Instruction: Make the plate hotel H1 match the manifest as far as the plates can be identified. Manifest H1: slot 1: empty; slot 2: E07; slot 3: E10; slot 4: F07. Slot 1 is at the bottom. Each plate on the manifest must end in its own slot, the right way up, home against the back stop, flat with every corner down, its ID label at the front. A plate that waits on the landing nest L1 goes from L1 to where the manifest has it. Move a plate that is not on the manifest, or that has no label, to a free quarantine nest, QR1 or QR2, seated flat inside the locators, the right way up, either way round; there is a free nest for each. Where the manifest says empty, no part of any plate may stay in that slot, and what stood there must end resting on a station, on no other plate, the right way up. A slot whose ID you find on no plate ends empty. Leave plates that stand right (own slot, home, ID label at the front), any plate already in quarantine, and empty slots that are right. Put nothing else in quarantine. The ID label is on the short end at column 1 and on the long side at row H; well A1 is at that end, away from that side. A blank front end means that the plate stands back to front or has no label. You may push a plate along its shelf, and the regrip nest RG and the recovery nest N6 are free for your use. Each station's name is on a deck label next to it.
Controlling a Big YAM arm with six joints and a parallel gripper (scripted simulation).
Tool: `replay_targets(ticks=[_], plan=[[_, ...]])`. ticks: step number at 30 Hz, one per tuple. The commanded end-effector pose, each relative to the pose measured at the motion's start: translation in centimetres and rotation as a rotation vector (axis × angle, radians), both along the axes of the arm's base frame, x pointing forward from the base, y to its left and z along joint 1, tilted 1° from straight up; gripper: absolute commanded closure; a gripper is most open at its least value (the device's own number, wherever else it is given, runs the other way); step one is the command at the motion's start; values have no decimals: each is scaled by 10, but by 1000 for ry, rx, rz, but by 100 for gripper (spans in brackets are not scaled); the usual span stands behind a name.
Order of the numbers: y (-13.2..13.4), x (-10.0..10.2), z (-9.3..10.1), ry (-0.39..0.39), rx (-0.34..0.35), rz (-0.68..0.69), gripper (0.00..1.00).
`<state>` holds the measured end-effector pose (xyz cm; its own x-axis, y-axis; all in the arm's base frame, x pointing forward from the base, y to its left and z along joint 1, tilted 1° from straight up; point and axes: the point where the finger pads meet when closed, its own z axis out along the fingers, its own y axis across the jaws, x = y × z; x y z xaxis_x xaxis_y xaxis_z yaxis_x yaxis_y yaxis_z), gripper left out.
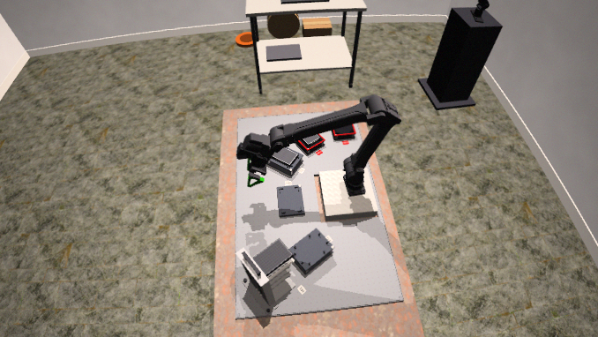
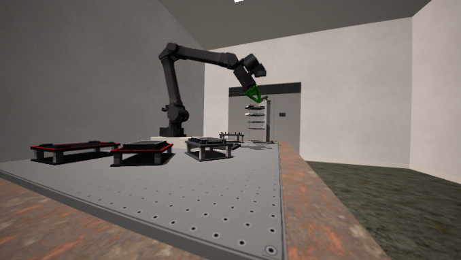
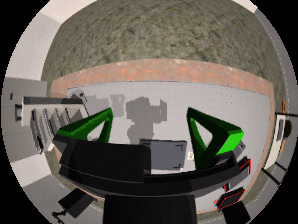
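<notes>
So going left to right in the top view: the hand [image 1: 256, 177] hangs above the left edge of the grey perforated surface [image 1: 353, 265], green fingers spread wide apart with nothing between them, pointing down at an angle. Further down that same left side is the plate hotel [image 1: 251, 266], a white upright tower with a dark ribbed plate [image 1: 272, 257] on its top level; in the exterior view it's far at the back and you can make out thin shelves stacked up, but the labels are way too small to read. Just right of the hand there's a dark plate [image 1: 287, 156] sitting on a raised grey nest, then two red-trimmed nests, the nearer one [image 1: 311, 142] carrying a dark plate, the other [image 1: 344, 131] partly hidden under the arm. Two flat dark nests [image 1: 290, 200] and [image 1: 311, 250] sit mid-surface, and the arm's pale base block [image 1: 340, 203] is off to the right
</notes>
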<state>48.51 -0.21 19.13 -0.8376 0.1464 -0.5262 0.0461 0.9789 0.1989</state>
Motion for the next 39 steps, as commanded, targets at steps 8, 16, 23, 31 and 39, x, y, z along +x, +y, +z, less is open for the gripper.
replay_targets(ticks=[8,16,23,31,39], plan=[[33,3,24,-166,-28,125,0],[29,2,25,-261,-42,195,0],[29,2,25,-321,-51,252,0],[29,2,25,-416,-65,345,0],[28,2,19,-488,-73,426,0]])
